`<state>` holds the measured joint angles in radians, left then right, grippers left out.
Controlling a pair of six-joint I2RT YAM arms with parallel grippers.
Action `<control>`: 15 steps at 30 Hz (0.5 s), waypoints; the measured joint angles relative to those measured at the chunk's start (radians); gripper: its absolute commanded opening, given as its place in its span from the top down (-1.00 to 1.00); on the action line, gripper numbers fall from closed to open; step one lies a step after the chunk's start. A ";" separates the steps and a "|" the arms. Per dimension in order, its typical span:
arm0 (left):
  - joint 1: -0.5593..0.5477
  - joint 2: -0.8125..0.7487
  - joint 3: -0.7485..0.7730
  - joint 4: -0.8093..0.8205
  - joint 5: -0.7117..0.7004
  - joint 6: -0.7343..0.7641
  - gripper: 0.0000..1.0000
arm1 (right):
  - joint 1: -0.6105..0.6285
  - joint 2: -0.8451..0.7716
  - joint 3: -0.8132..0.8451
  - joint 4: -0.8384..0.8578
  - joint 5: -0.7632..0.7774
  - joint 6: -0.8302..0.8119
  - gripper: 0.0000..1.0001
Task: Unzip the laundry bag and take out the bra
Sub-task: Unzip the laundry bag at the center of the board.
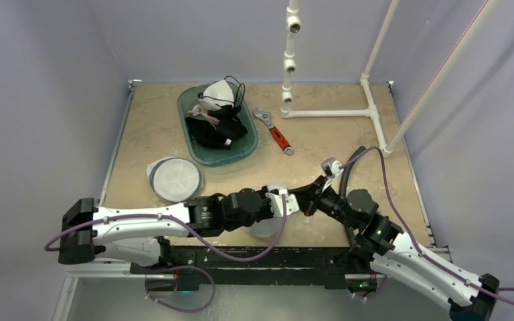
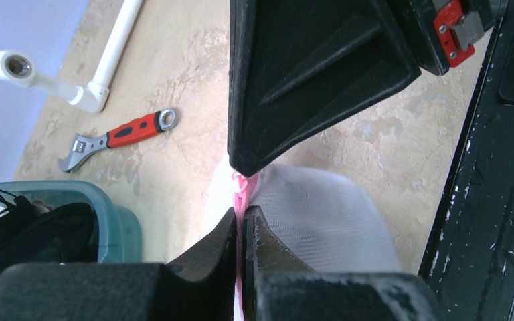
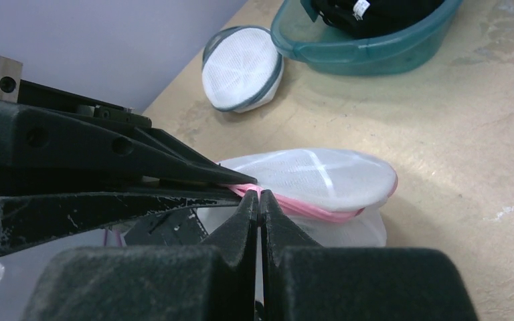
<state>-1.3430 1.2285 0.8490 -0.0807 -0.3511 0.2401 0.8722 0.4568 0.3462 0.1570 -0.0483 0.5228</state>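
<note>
Overhead, we barely see the pink-zipped white mesh laundry bag [image 3: 314, 175], one of two; left gripper [image 2: 242, 215] and right gripper [image 3: 260, 200] pinch its zip [image 3: 308, 210].

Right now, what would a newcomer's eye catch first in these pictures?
The left gripper and right gripper both pinch the pink zipper of a white mesh laundry bag at the near edge of the table. Behind, a teal basin holds dark clothes, a red-handled wrench beside it.
</note>
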 measured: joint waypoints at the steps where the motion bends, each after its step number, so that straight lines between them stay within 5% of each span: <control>1: 0.000 -0.015 -0.001 -0.004 0.002 0.008 1.00 | 0.000 0.000 0.006 0.002 0.001 0.001 1.00; 15: 0.000 -0.131 -0.030 -0.084 -0.010 0.042 1.00 | 0.000 0.049 0.020 -0.013 0.092 0.026 1.00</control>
<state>-1.3430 1.0973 0.8188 -0.1646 -0.3614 0.2817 0.8722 0.5056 0.3660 0.1436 0.0433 0.5484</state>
